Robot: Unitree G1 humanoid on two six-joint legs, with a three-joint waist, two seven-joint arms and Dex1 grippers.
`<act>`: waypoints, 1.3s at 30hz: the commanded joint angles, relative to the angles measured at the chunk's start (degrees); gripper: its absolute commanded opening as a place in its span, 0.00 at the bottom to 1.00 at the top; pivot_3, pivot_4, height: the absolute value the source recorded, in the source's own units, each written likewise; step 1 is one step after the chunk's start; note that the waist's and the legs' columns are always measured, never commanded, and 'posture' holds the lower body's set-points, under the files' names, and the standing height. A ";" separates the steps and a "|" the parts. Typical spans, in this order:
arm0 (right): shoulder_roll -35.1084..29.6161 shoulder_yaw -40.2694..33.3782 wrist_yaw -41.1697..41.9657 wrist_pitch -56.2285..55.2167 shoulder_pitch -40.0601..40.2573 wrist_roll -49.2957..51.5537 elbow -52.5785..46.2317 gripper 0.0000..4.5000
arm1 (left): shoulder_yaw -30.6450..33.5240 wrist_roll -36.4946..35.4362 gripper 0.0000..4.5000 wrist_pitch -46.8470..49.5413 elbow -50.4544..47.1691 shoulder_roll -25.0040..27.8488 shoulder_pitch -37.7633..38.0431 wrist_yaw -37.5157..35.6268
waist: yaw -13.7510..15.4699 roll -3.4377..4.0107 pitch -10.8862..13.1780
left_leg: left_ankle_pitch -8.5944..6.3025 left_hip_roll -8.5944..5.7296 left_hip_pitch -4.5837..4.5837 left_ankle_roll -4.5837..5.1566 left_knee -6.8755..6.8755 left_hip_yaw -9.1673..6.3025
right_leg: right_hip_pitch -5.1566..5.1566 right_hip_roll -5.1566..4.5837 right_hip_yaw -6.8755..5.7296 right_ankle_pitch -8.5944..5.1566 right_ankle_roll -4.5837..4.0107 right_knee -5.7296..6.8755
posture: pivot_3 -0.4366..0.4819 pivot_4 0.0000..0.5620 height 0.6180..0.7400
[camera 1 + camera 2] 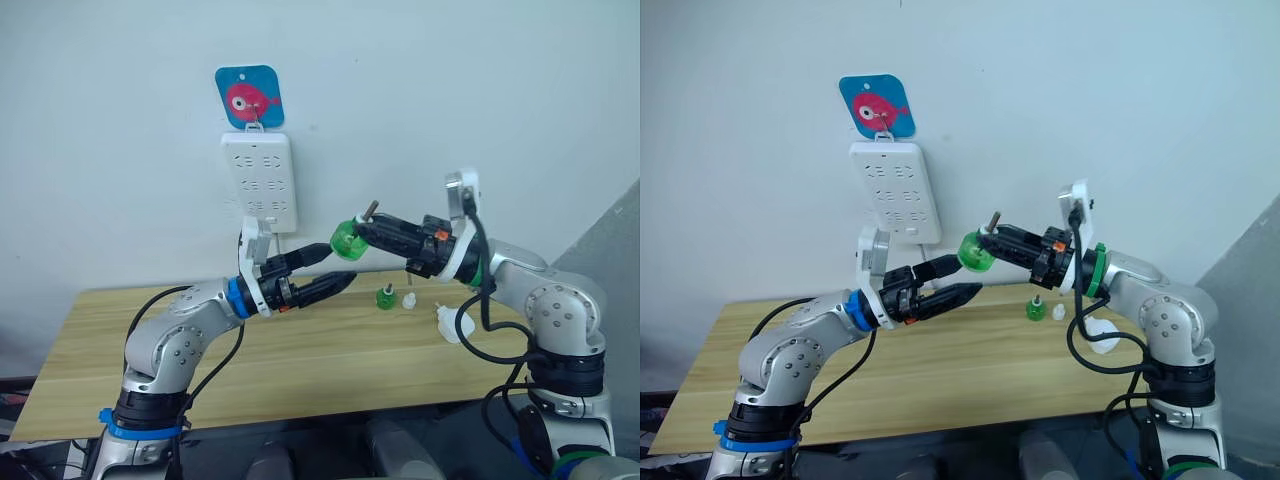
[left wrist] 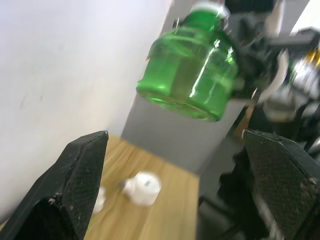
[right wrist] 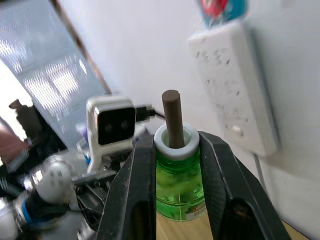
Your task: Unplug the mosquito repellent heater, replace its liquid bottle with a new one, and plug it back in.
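Black fingers of the right gripper (image 1: 362,236) clamp a green liquid bottle (image 1: 348,240) by its neck, brown wick (image 3: 173,118) exposed, held in the air over the wooden table (image 1: 300,350). The left gripper (image 1: 338,266) is spread wide just beside the bottle's base, holding nothing. On the table near the right arm lie a second green bottle (image 1: 385,297), a white cap (image 1: 409,299) and the mosquito repellent heater (image 1: 447,323). A white power strip (image 1: 259,181) hangs on the wall.
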 commanded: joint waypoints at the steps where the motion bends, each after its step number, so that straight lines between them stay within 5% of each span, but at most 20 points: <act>1: 2.83 -4.73 -8.78 1.66 0.02 11.32 0.06 0.18 | 3.73 -9.56 1.00 4.52 -3.27 -1.46 -2.58 5.92 | -0.10 0.02 -0.26 | 0.00 -0.01 0.03 0.00 0.01 0.00 | 0.00 0.01 0.01 0.00 0.00 0.07 | 0.32 0.03 1.00; 11: 4.66 -4.30 -23.25 -1.26 1.67 28.46 0.19 0.18 | 4.46 -17.19 1.00 6.18 -3.17 -4.83 -5.48 15.12 | -1.09 0.29 -1.09 | 0.00 -0.01 0.04 0.01 0.19 0.01 | 0.04 0.06 0.06 0.00 0.00 0.17 | 0.32 0.03 1.00; 22: 2.85 -0.77 -27.56 -5.54 2.30 34.22 -0.74 0.18 | 5.31 -21.59 1.00 5.52 -1.72 -7.04 -6.91 20.21 | -1.15 0.59 -1.45 | 0.00 -0.01 0.03 0.01 0.18 0.02 | 0.04 0.09 0.08 -0.01 0.00 0.16 | 0.32 0.03 1.00; 30: 1.84 1.13 -28.04 -7.88 2.28 35.54 -0.87 0.18 | 5.43 -23.62 0.54 5.52 -1.45 -7.65 -6.74 22.15 | -1.15 0.62 -1.47 | 0.00 -0.01 0.04 0.02 0.18 0.02 | 0.04 0.10 0.09 -0.01 0.01 0.15 | 0.32 0.03 1.00; 39: 0.80 2.29 -27.58 -9.51 2.79 36.31 -1.54 0.18 | 5.85 -23.98 0.53 5.35 -0.89 -7.10 -6.46 22.58 | -1.14 0.62 -1.47 | 0.00 -0.01 0.04 0.02 0.18 0.02 | 0.04 0.10 0.09 -0.01 0.01 0.15 | 0.32 0.04 1.00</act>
